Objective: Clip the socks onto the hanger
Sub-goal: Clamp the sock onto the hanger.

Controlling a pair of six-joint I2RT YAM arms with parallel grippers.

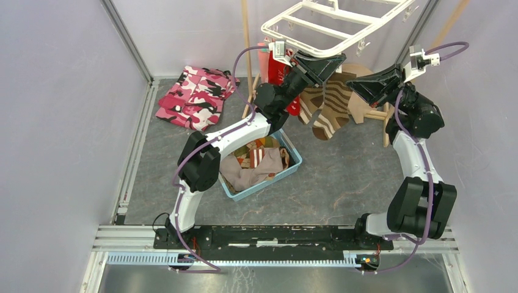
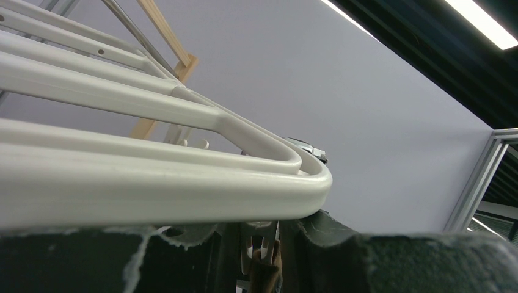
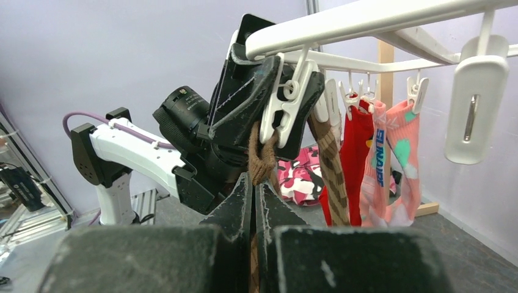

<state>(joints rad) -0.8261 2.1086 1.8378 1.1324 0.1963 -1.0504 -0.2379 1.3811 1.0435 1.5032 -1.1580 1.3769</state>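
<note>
We see the left claw [image 1: 330, 62] raised to the near corner of the hanger [image 1: 333, 30]. Its fingers are clamped on a white peg [image 3: 273, 119] that dangles from the rim. The right claw [image 3: 252, 189] reaches up from below, its fingers pressed together on the cuff of a brown sock [image 3: 261, 155]. The bunched cuff sits right at the peg's lower end, between the left fingers. We cannot tell whether the peg grips it. The rest of this sock hangs down under the right claw.

Just beside it a second brown sock [image 3: 330, 165] hangs from the next peg. Farther along the same rim hang a red sock [image 3: 357, 146] and then a pink sock [image 3: 400, 152], each pegged at the top.

On the table below, near the left arm, stands a blue basket [image 1: 293, 170] with more socks [image 1: 256, 157] and a tan cloth [image 1: 250, 178] inside. A camouflage garment [image 1: 195, 97] lies well apart at the far left.
</note>
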